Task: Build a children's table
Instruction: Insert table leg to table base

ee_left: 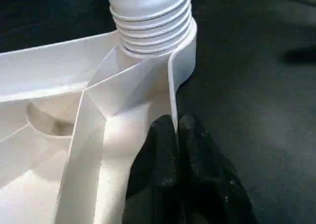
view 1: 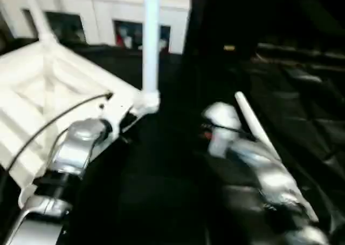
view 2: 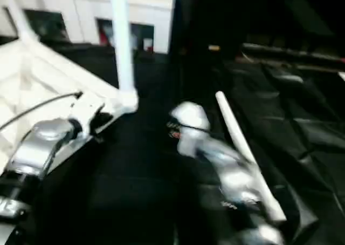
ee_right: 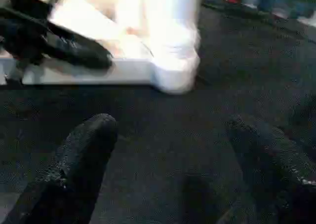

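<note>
Tabletop [view 1: 48,94], white plastic, ribbed underside up, lying on the black-draped bench [view 1: 161,191]. One tapered white leg [view 1: 151,40] stands upright in the corner socket [ee_left: 153,31] of the tabletop, threaded end seated in the socket. A second leg [view 1: 35,13] rises at the tabletop's far corner. A third leg [view 2: 242,148] lies loose on the bench, apart from the tabletop, alongside the right forearm.

Left tool [ee_left: 175,150]: black fingers pinched onto the thin rim wall of the tabletop, just beside the corner socket.

Right tool [ee_right: 173,150]: fingers spread wide, nothing between them, above the bench cloth, near the same corner socket.

White cabinets [view 1: 97,13] stand beyond the tabletop.
</note>
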